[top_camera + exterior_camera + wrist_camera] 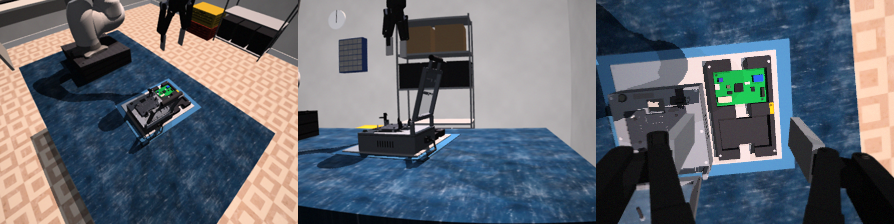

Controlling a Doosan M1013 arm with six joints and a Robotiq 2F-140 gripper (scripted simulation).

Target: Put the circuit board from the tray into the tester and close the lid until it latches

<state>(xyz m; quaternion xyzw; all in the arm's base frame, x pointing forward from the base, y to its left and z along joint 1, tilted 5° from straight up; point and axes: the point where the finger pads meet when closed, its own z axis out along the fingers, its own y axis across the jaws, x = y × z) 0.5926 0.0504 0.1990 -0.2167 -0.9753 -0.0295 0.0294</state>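
The green circuit board [740, 87] lies face up in one pocket of the black tray [740, 107]; it also shows in the top view [165, 92]. Its white connector [725, 100] is at the end toward the tray's empty pocket [744, 133]. The grey tester [149, 111] stands beside the tray with its lid [426, 90] raised steeply, handle [435, 58] on top. The tester's plate [656, 120] shows in the wrist view. My gripper [171, 42] hangs high above the tray and tester, open and empty; it also shows in the exterior view [394, 48] and the wrist view [731, 155].
Tray and tester sit on a light blue mat [158, 108] on the dark blue table top. The arm's black base [95, 57] stands behind. A metal shelf [436, 70] with boxes is beyond the table. Yellow and red crates [206, 19] are on the floor.
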